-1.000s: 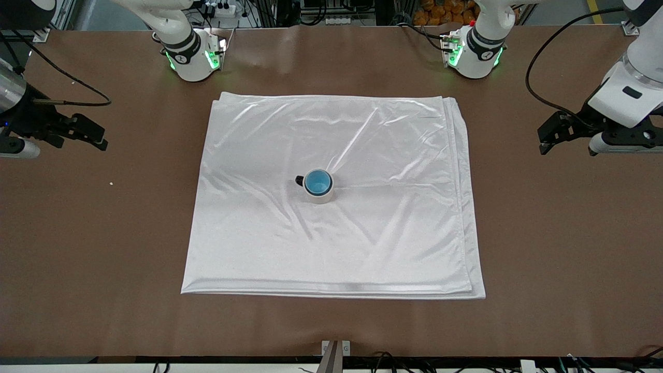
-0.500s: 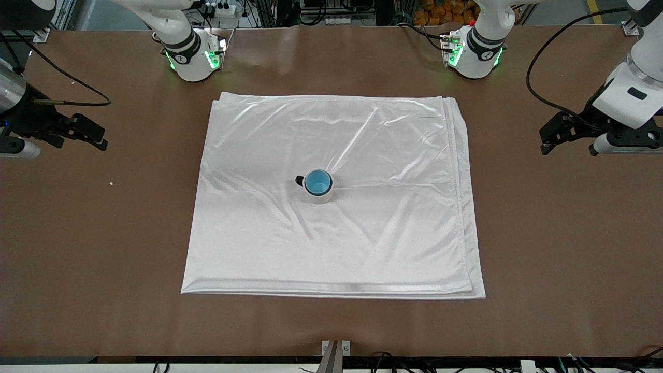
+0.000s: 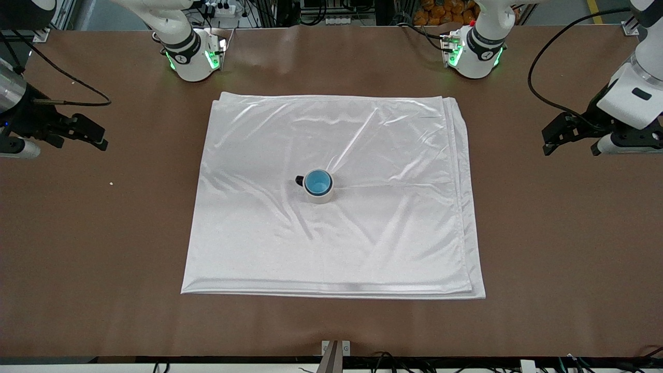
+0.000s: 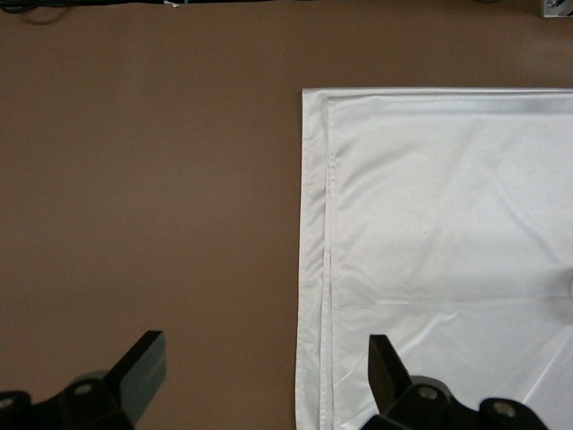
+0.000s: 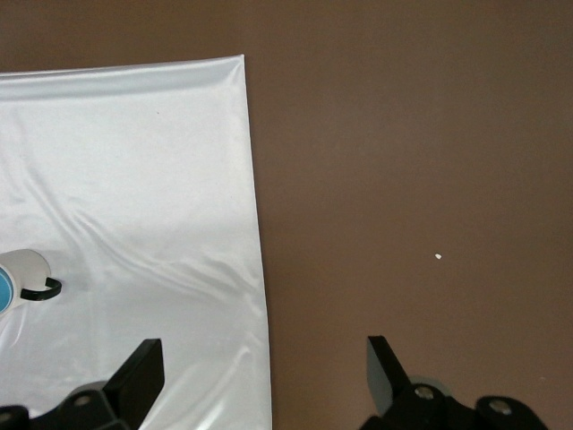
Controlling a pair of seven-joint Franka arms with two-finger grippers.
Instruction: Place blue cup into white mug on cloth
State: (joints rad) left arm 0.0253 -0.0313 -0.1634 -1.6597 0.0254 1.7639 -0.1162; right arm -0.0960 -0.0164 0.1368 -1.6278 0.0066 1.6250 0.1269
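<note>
cloth [image 3: 331, 207]: large shiny white sheet, folded in layers and wrinkled, spread flat across the middle of the brown table [image 3: 559, 248].
white mug [image 3: 320, 194]: stands upright near the middle of the cloth, its small dark handle turned toward the right arm's end of the table.
blue cup [image 3: 317, 182]: sits upright inside the white mug, its bright blue inside showing within the mug's rim.
left claw [image 3: 557, 134]: hangs over bare table off the cloth's edge at the left arm's end, well apart from the white mug; its two black fingers [image 4: 139, 372] are spread wide and pinch nothing. the left wrist view looks down on the cloth's layered edge and bare table.
right claw [image 3: 88, 134]: hangs over bare table off the cloth's edge at the right arm's end, also well apart from the white mug; its fingers [image 5: 139, 372] are spread wide with nothing between them. the right wrist view shows the mug and its handle on the cloth.
speck [image 3: 111, 183]: tiny white crumb on the table, between the right claw's spot and the cloth.
</note>
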